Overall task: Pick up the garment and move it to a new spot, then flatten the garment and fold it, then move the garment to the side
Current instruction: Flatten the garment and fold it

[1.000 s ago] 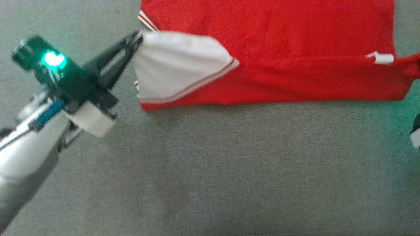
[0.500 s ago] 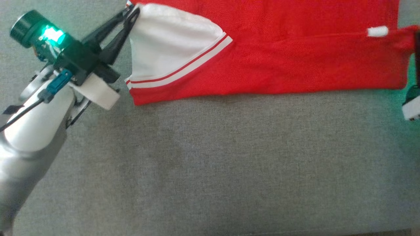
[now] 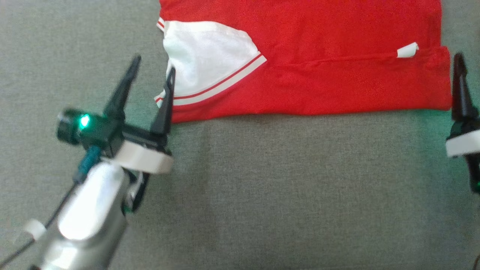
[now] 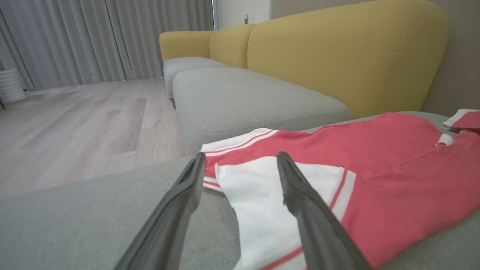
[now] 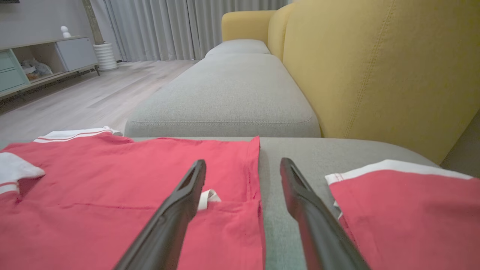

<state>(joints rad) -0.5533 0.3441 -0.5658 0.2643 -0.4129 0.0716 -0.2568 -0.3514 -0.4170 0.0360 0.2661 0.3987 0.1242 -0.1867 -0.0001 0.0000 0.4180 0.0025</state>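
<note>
Cushion point(image 3: 262, 187): left gripper point(image 3: 154, 63) splayed, seemingly empty.

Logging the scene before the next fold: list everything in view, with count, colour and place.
garment: one, red, spread on the seat cushion
sleeve: one, white with red stripe, at the garment's left end
tag: one, white, near the garment's right end
second garment: one, red with white trim, right of the first, apart from it
seat cushion: one, grey, under both garments
further cushions: two, grey, along the sofa beyond
sofa back: one, yellow, behind the cushions
floor: pale wood, beside the sofa
curtains: grey, far wall
cabinet: one, pale, far side of the floor
left gripper: dark, open, at the sleeve end
right gripper: dark, open, at the tag end
</note>
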